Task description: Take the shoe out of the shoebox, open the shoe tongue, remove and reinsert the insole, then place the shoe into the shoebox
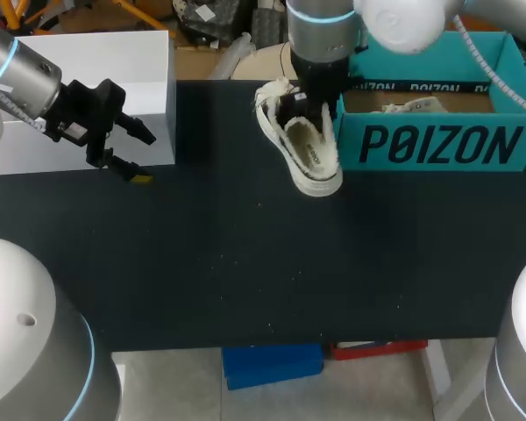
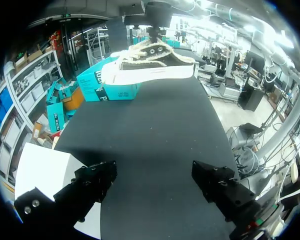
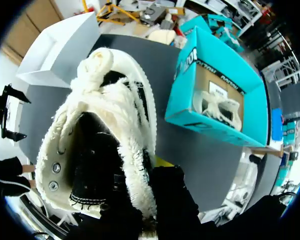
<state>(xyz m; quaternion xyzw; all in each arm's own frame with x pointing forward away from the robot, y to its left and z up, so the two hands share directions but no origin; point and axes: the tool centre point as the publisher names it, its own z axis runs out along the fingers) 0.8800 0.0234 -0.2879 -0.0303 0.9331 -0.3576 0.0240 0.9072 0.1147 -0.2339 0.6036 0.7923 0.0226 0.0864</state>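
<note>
**Black table, one white box at your far left**

You are looking at a table with a flat, matte black top that fills most of the head view. Small pale flecks dot the surface toward its near edge. At the far left corner stands an open white box, its plain walls upright and its front wall meeting the black top. The light falls evenly from above. In the wrist views you see only soft, faint shadows on the tabletop.

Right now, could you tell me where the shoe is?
In the head view the shoe is held by the right gripper at the far middle of the table, just left of the teal shoebox.
</note>
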